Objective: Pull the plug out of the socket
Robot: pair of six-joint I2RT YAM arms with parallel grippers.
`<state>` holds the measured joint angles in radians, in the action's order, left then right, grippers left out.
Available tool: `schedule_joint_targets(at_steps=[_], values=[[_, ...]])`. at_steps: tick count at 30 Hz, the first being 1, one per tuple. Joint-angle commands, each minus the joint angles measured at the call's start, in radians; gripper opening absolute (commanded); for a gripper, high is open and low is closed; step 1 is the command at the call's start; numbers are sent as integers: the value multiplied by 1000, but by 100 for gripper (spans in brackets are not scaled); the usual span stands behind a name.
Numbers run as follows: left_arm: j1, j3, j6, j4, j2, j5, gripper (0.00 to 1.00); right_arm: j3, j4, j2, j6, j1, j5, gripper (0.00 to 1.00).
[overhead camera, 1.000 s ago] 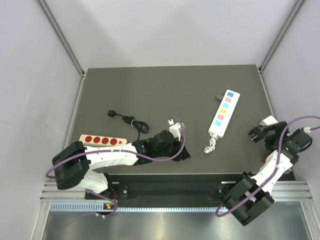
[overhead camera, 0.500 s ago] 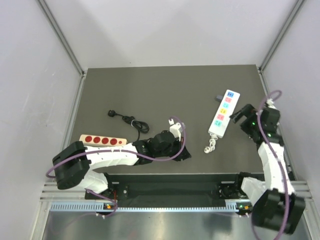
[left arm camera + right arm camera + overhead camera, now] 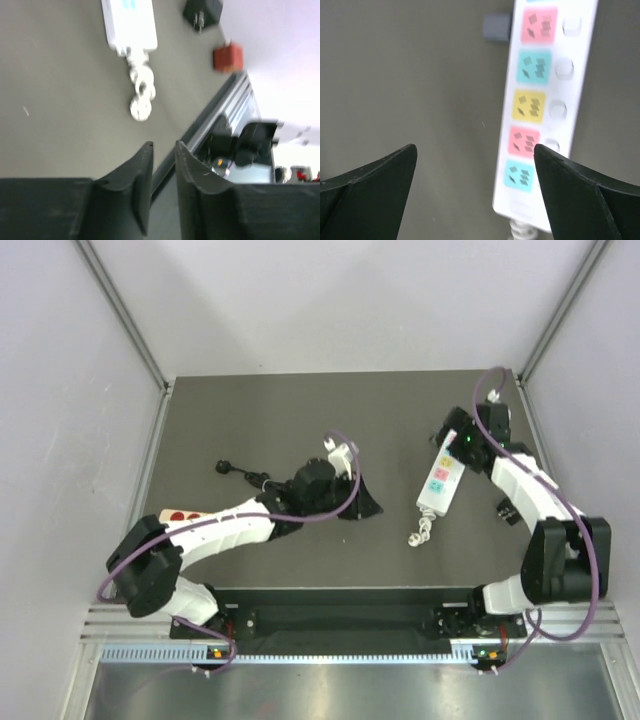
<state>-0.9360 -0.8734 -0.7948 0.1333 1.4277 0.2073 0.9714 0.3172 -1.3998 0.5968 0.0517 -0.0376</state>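
- Table [image 3: 250, 410]: dark top, fills the middle of the overhead view.
- Socket [image 3: 438, 480]: long white strip, right of centre overhead, lying slantwise, with its coiled cord [image 3: 420, 533] at the lower end.
- Right gripper [image 3: 474, 150]: fingers spread wide and empty, hovering over the strip's coloured faces.
- Left gripper [image 3: 164, 145]: fingers almost together, nothing between them. It sits mid-frame overhead, well apart from the strip.
- Plug [image 3: 496, 26]: small grey block, top centre of the right wrist view, touching the strip's left edge beside the pink face.
- Handling: I would straddle the plug, pinch its sides and pull straight away from that edge. The strip looks light, so I would pin it with the left gripper.
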Motion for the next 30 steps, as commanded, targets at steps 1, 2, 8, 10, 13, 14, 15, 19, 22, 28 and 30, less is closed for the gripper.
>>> schedule_joint_targets(at_steps=[1,2,8,10,13,14,15,19,22,28,30], values=[[75,-93,9,83,72,132,31,153,-52,-80,23,22,67,100],[103,-114,14,80,95,144,38,171,-46,-94,11,22,100,100],[184,-318,49,89,316,247,52,144,-138,-146,-67,20,192,100],[200,-401,48,118,416,277,53,144,-139,-194,-87,17,243,100],[233,-510,8,216,558,325,52,177,-130,-261,-118,8,243,100],[238,-541,-1,235,594,354,52,196,-125,-272,-117,7,245,100],[243,-609,-9,245,629,363,51,199,-125,-283,-111,4,242,100],[250,-807,40,207,816,377,47,175,-187,-288,-94,-3,228,100],[255,-953,126,120,908,353,47,148,-225,-277,-74,-21,237,100],[289,-1137,175,117,1063,343,47,76,-305,-277,-25,-99,240,100],[301,-1187,164,141,1094,351,48,76,-311,-298,-20,-116,240,100]])
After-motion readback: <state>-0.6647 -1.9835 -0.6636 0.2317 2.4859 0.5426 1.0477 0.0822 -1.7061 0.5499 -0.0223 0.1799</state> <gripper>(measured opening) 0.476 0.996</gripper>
